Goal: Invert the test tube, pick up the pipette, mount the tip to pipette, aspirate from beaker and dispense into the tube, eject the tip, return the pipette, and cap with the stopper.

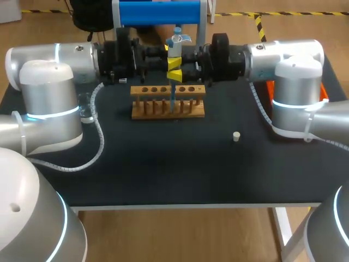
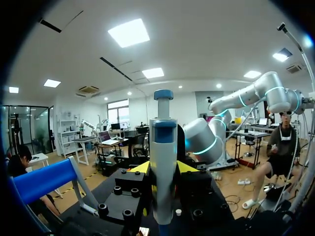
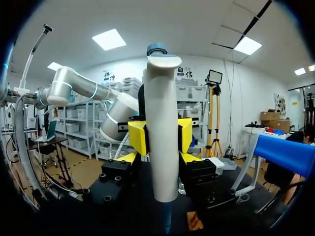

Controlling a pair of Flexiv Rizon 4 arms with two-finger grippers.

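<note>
Squarely above the wooden rack (image 1: 168, 109), at the far middle of the black table (image 1: 163, 169), my two arms meet head-on around one upright pipette (image 1: 175, 43). My left arm (image 1: 49, 93) comes in level from one side and my right arm (image 1: 294, 82) from the other.

Seen from the right wrist, the left claw (image 3: 162, 137) has a yellow tip pressed to each side of the pipette's white body, so it is clamped on it. From the left wrist, the right claw (image 2: 163, 168) shows a yellow tip on either side of the same body, but it is not yet closed on the pipette. From above, the yellow tips of the two claws sit stacked one over the other on the pipette.

The pipette's blue-capped head stands clear above both claws. Its thin blue lower end hangs down to the rack's row of holes, near the middle of the row.

A small pale stopper (image 1: 236, 136) stands alone on the table, nearer me than the rack and off towards my right arm. A clear glass beaker (image 1: 85, 109) sits close against my left arm, partly hidden by it.
</note>
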